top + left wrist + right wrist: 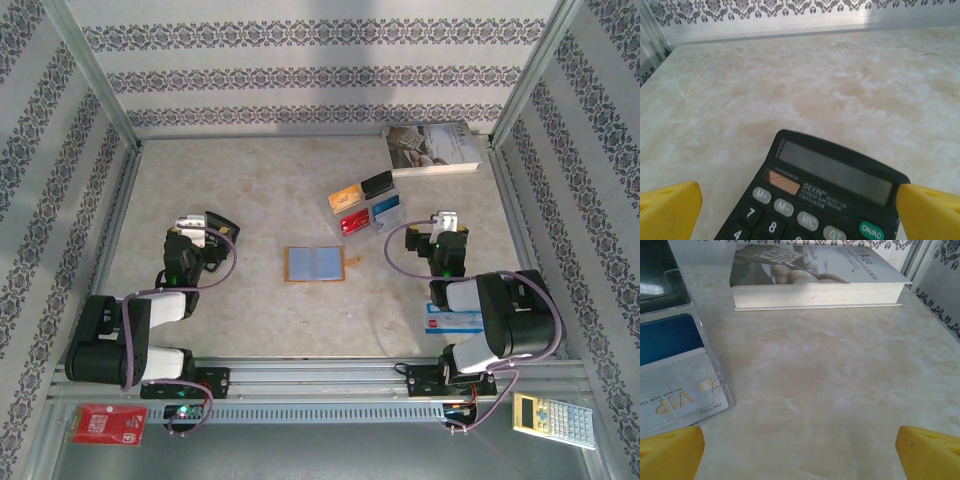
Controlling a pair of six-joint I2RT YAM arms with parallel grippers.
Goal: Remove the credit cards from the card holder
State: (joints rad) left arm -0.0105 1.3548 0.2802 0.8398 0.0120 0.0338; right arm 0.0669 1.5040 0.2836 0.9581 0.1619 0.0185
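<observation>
While both grippers hang w/ yellow jaws spread wide, gripping nothing, the card holder (315, 264) lies opened flat right of and behind table centre, cards in it. Left gripper (799, 210) sits at holder's 9 o'clock, over a black calculator (825, 190): "DEXIN", "ELECTRONIC CALCULATOR", keys M+, M-, MRC, GT, green ON/AC. Right gripper (800, 452) sits at holder's 4 o'clock. Clear card holder (715, 375), at 10 o'clock in right wrist view, holds a silver card (675, 400) reading "VIP", "MAISON NEW", w/ a blue card (667, 337) behind it. Book (815, 290) at 12 o'clock; cover text too blurred to read.
</observation>
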